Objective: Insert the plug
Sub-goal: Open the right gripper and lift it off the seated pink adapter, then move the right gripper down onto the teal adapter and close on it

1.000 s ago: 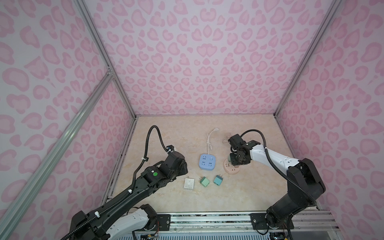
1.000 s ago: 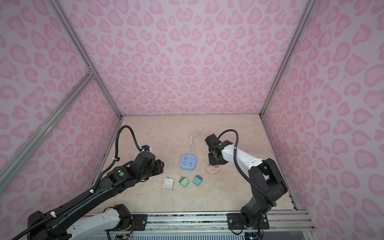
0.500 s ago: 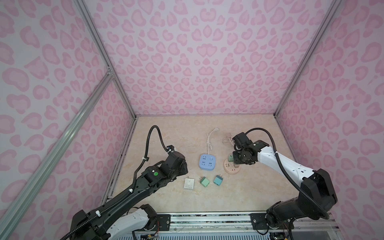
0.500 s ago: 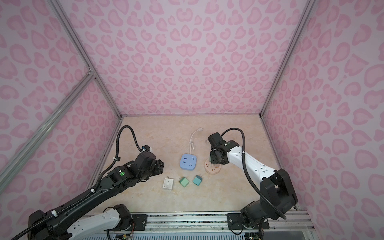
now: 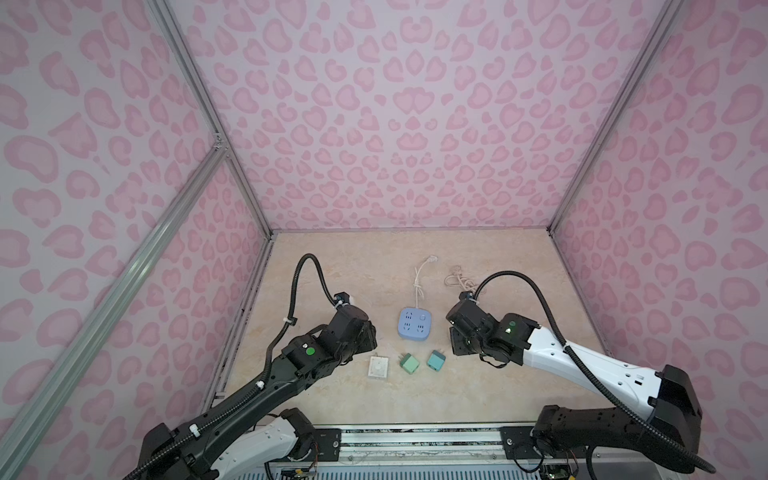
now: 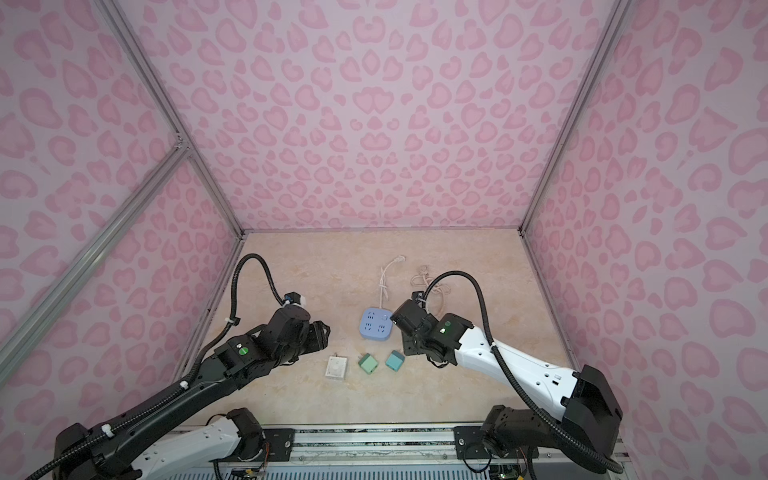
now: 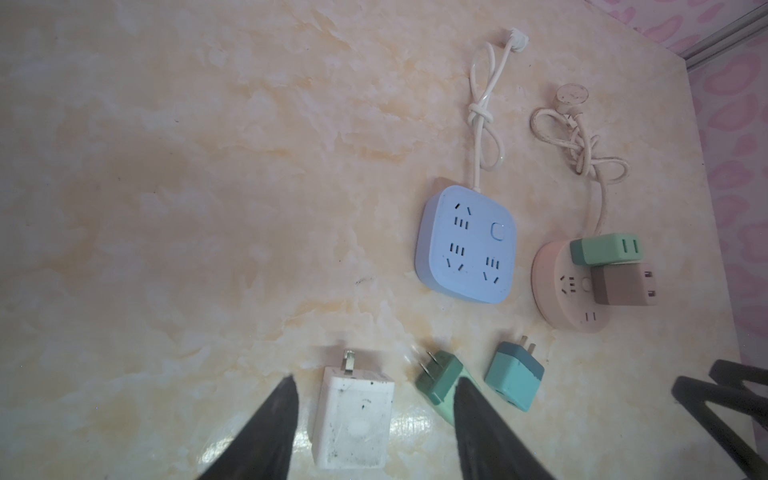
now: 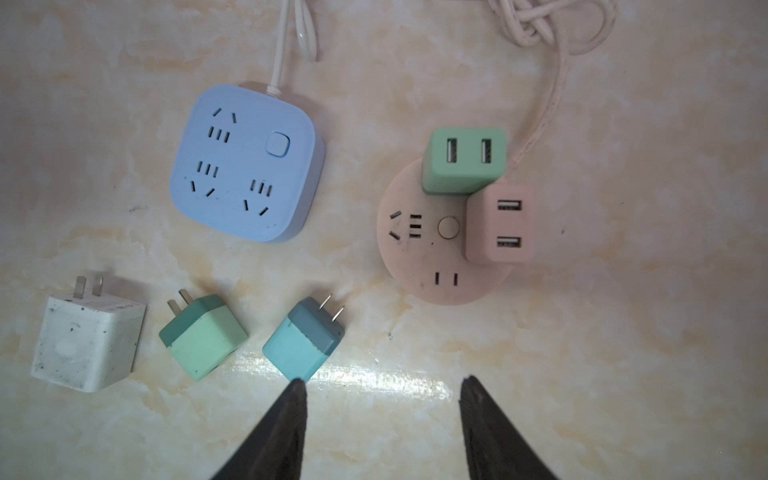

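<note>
A round pink socket (image 8: pixel 419 257) lies on the table with a green plug (image 8: pixel 463 160) and a pink plug (image 8: pixel 498 224) standing in it. To its left lies a blue square socket block (image 5: pixel 414 328) with nothing in it. Three loose plugs lie in a row in front: white (image 5: pixel 378 368), green (image 5: pixel 409 363) and teal (image 5: pixel 435 360). My right gripper (image 8: pixel 384 384) hovers open and empty in front of the pink socket, one fingertip by the teal plug (image 8: pixel 305 336). My left gripper (image 7: pixel 374 382) is open above the white plug (image 7: pixel 353 419), holding nothing.
A white cord (image 7: pixel 482 112) runs from the blue block toward the back, and a knotted beige cord (image 7: pixel 582 145) runs from the pink socket. Pink patterned walls (image 5: pixel 407 124) close in the table on three sides. A metal rail (image 5: pixel 415 440) borders the front.
My right gripper has opened and drawn back from the pink socket, leaving the pink plug standing in it. The left arm has not moved.
</note>
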You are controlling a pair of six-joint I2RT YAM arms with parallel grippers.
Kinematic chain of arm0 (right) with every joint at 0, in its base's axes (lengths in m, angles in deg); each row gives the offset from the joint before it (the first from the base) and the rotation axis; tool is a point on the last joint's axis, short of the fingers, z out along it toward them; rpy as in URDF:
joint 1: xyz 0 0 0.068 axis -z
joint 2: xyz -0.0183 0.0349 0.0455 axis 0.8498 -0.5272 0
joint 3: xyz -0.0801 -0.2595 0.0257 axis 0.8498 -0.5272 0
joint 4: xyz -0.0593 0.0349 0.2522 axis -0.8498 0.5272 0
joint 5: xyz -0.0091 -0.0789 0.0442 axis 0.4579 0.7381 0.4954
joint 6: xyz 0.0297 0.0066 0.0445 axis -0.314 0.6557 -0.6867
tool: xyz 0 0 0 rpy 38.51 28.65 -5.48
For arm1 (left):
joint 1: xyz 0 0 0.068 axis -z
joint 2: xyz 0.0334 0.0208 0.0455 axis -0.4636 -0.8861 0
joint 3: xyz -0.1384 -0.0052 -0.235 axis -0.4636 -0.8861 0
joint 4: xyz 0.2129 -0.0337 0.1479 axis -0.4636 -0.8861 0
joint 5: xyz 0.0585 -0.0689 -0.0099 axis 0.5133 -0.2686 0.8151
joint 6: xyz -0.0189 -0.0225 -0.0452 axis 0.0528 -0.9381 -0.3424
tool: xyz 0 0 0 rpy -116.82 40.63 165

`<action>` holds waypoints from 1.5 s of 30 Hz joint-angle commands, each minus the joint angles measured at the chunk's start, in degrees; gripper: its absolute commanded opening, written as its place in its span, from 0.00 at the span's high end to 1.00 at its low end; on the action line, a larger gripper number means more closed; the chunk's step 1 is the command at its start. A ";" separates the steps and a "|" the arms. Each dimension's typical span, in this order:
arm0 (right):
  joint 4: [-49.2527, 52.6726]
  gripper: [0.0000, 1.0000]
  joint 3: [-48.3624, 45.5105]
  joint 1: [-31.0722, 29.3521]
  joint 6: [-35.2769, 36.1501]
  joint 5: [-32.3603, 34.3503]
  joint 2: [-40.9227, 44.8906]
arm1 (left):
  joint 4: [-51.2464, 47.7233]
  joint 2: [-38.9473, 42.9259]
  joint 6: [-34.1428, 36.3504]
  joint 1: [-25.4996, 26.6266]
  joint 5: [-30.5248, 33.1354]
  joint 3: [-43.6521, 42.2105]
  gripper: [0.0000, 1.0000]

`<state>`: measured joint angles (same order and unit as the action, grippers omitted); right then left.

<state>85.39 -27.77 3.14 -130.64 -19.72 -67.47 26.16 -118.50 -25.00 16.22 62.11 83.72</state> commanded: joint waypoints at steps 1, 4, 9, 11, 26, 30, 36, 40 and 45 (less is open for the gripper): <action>-4.29 0.31 -0.93 -2.25 -7.38 1.04 -2.38 | 2.65 0.33 0.56 -0.19 -0.41 -0.34 0.38; -5.55 0.06 -0.30 -4.74 -8.17 1.97 -5.07 | 3.03 0.56 0.39 -0.20 -0.60 -0.48 0.38; -6.67 0.13 -0.72 -5.00 -11.88 0.72 -8.32 | 2.83 1.11 0.47 -0.16 -0.25 -0.76 0.38; -7.86 0.23 -0.90 -4.98 -12.69 -0.65 -9.60 | 2.92 1.30 0.45 -0.15 -0.18 -1.06 0.38; -12.12 0.25 -0.74 -5.08 -16.33 -6.51 -20.01 | 2.41 0.95 0.91 -0.20 -0.04 -0.99 0.38; -10.37 0.31 -0.02 -5.13 -16.02 -6.48 -21.53 | 2.48 0.58 0.78 -0.15 -0.16 -0.81 0.38; -7.16 0.33 -0.04 -5.09 -14.95 -4.23 -20.68 | 2.37 0.84 0.28 -0.15 -0.60 -0.69 0.38; -5.97 0.34 -0.22 -5.08 -13.69 -3.67 -20.02 | 2.31 0.94 -0.09 -0.17 -0.65 -0.70 0.38; -5.97 0.37 -1.55 -5.38 -13.31 -3.78 -19.34 | 2.30 0.09 -0.25 -0.17 -1.39 -0.24 0.39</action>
<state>77.96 -28.36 -2.00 -144.50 -24.47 -87.18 27.69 -118.09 -24.63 16.04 61.15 82.74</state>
